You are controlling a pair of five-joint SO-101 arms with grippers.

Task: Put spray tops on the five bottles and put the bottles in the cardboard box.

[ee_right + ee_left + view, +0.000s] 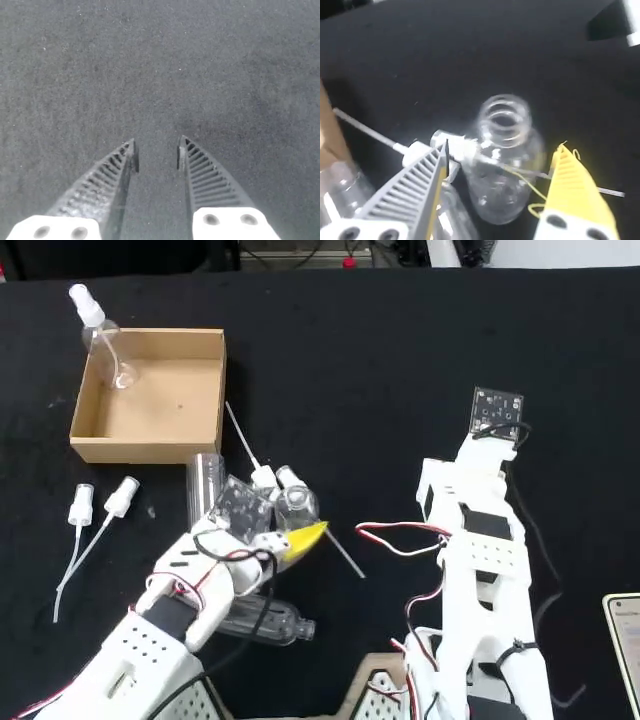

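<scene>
Cardboard box [145, 450] far-left on black desk [380, 360]. One capped bottle [104, 348] leans in its back corner, see-through body hard to trace. Left hand [503, 147] spread wide astride open-necked bottle [505, 190]; can't tell if fingers touch it tbh. Loose spray top [420, 151] lies right by grey finger, its tube in view to its end. Lying bottle [275, 622] half hidden under that arm. Spare tops [120, 497] left of arm. Right hand [156, 150] has narrow gap, nothing between, over bare desk.
</scene>
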